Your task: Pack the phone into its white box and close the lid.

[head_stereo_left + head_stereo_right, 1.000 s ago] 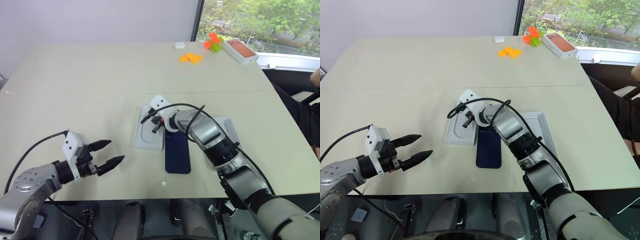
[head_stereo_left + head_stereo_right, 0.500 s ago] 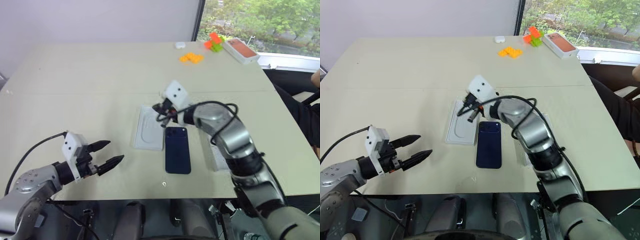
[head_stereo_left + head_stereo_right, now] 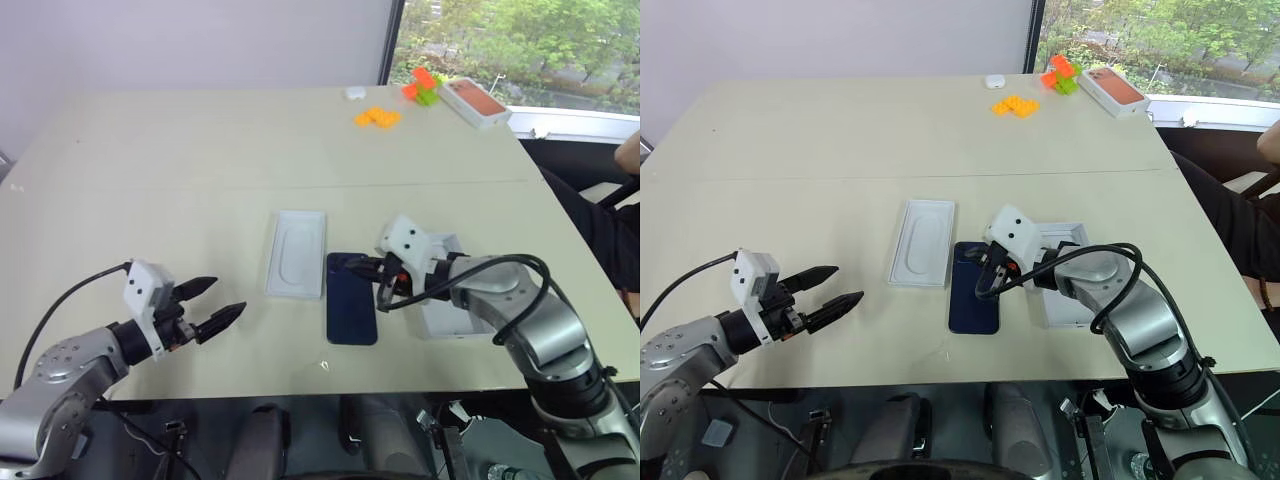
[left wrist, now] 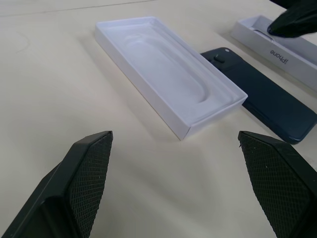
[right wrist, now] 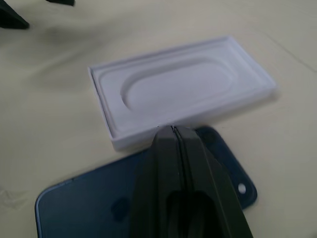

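Note:
The phone (image 3: 351, 297) lies flat, back up, on the table near the front edge. Touching its left side is the white box (image 3: 297, 253), a shallow tray with nothing in its moulded insert. The lid (image 3: 1065, 310) lies to the right of the phone, partly hidden under my right arm. My right gripper (image 3: 987, 280) is shut with nothing in it and hovers over the phone's camera end, pointing toward the white box (image 5: 183, 89). My left gripper (image 3: 205, 310) stands open and holds nothing, well to the left of the white box (image 4: 168, 74).
At the far right corner are orange bricks (image 3: 380, 117), a white box with an orange-red top (image 3: 475, 100) and a small white object (image 3: 356, 92). A person's arm (image 3: 630, 150) shows at the right edge. The table's front edge runs just below the phone.
My right gripper, still shut, has drawn back from the white box's far end toward me and to the right, and now sits over the phone. The white box is uncovered. The left gripper has kept still.

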Available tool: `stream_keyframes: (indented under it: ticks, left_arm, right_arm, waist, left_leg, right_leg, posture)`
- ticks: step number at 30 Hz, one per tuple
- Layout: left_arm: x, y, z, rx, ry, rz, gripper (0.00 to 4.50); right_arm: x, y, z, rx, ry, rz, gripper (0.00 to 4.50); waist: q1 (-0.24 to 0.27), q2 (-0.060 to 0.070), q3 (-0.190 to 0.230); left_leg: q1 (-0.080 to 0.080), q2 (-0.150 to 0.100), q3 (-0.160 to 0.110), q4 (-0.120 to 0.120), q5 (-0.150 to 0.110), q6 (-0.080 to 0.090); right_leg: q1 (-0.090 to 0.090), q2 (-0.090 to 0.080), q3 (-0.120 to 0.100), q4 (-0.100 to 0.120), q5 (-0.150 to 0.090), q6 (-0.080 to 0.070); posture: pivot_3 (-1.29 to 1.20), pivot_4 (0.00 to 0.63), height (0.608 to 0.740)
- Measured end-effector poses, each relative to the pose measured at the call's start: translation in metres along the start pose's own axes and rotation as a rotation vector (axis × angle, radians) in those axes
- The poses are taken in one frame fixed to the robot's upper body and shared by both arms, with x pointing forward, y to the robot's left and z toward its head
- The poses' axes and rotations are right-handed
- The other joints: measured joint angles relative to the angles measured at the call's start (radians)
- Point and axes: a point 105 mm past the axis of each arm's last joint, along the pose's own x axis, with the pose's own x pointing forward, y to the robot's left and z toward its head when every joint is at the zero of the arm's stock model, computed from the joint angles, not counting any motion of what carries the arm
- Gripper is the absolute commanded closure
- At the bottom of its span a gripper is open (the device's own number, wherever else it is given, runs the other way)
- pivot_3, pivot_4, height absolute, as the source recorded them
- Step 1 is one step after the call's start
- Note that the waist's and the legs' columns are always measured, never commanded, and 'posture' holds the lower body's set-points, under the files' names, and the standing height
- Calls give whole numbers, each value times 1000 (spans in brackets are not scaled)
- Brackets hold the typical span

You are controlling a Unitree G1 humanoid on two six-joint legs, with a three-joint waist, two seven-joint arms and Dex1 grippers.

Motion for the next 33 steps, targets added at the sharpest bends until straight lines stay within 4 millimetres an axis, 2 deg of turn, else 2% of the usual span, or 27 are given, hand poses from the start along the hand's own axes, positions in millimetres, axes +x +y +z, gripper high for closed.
stream_keyframes:
  ticks: [6, 11, 15, 27, 30, 33]
  left_arm:
    - [2, -3, -3, -22, 22, -20, 198]
    - [7, -11, -9, -43, 50, -53, 198]
    - [7, -10, -12, -53, 64, -35, 198]
    - [10, -13, -18, -53, 92, -42, 198]
    - [9, -15, -19, -55, 96, -46, 1070]
    - [8, -16, -20, -59, 100, -44, 2611]
  right_arm:
    - [-4, -5, -8, 18, 44, -38, 4470]
    - [-6, -9, -9, 4, 50, -69, 4470]
    - [-5, -8, -8, -37, 51, -69, 4470]
    - [22, 26, -1, -112, 41, 134, 4470]
    - [26, 28, -4, -103, 54, 147, 4500]
    - [26, 27, -2, -110, 49, 144, 4500]
  waist:
    - [1, 0, 0]
    - [2, 0, 0]
    - [2, 0, 0]
    - [1, 0, 0]
    - [3, 0, 0]
    - [3, 0, 0]
  left_leg:
    - [0, 0, 0, 0, 0, 0]
    - [-1, 0, 0, 0, 0, 0]
    - [0, 0, 0, 0, 0, 0]
    - [0, 0, 0, 0, 0, 0]
    - [0, 0, 0, 0, 0, 0]
    - [0, 0, 0, 0, 0, 0]
  right_leg:
    - [1, -1, 0, -1, 1, 1]
    - [1, -1, 0, -2, 1, 2]
    - [1, -1, 0, -2, 1, 2]
    - [2, -1, 0, -2, 1, 2]
    - [2, -2, 0, -2, 1, 2]
    - [2, -2, 0, -2, 1, 2]
  posture:
    - [0, 150, 740]
    - [0, 150, 740]
    - [0, 150, 740]
    - [0, 150, 740]
    - [0, 150, 740]
    - [0, 150, 740]
